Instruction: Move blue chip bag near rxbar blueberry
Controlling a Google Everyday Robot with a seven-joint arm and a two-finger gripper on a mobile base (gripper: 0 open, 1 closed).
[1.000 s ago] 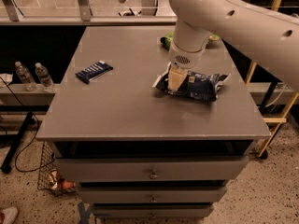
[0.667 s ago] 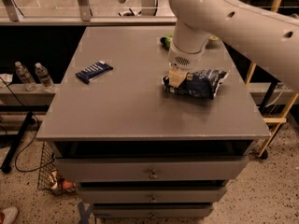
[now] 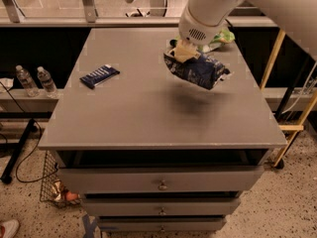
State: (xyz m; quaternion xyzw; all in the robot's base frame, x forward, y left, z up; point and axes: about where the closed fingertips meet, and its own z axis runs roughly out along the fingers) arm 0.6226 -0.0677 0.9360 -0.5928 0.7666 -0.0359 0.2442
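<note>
The blue chip bag (image 3: pixel 199 70), a crinkled navy foil bag with pale speckles, hangs in the air above the right half of the grey table (image 3: pixel 148 113), casting a shadow on the top below it. My gripper (image 3: pixel 182 52) is shut on the bag's left end and holds it up. The rxbar blueberry (image 3: pixel 99 76), a small flat dark blue bar with white lettering, lies on the table's left side, well to the left of the bag.
A bright green bag (image 3: pixel 220 37) lies at the table's back right, partly behind my arm. Two water bottles (image 3: pixel 37 81) stand on a low shelf to the left. Drawers (image 3: pixel 161 182) run below the table's front edge. A wooden frame (image 3: pixel 292 118) stands to the right.
The gripper has closed on the chip bag's left end and lifted it off the table. The bag now hangs above the surface. The rxbar has not moved.
</note>
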